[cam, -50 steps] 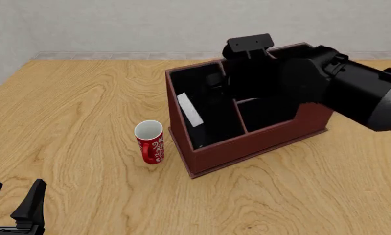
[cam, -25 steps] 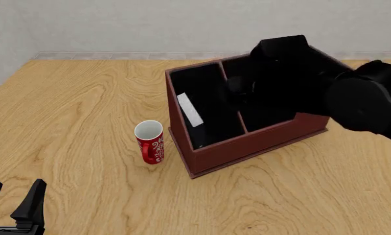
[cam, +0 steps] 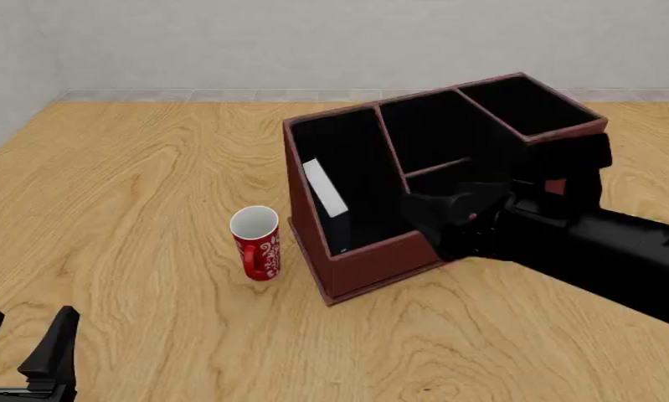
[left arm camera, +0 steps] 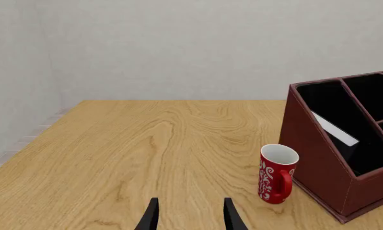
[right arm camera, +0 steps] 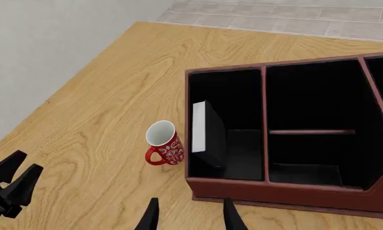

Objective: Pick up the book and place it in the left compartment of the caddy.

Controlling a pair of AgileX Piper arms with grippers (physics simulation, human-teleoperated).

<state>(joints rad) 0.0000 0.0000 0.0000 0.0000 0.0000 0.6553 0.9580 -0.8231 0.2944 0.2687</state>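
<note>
One book [right arm camera: 208, 134] stood inside left compartment [cam: 351, 172]; both jaws wide, empty; only withdrawal left.

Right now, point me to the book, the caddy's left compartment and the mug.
book [right arm camera: 200, 128], right wrist view, on its white page-edge strip.
left compartment [right arm camera: 240, 96], right wrist view, on the black lining of its far wall.
red mug [cam: 257, 252], front view, on its patterned side.
</note>
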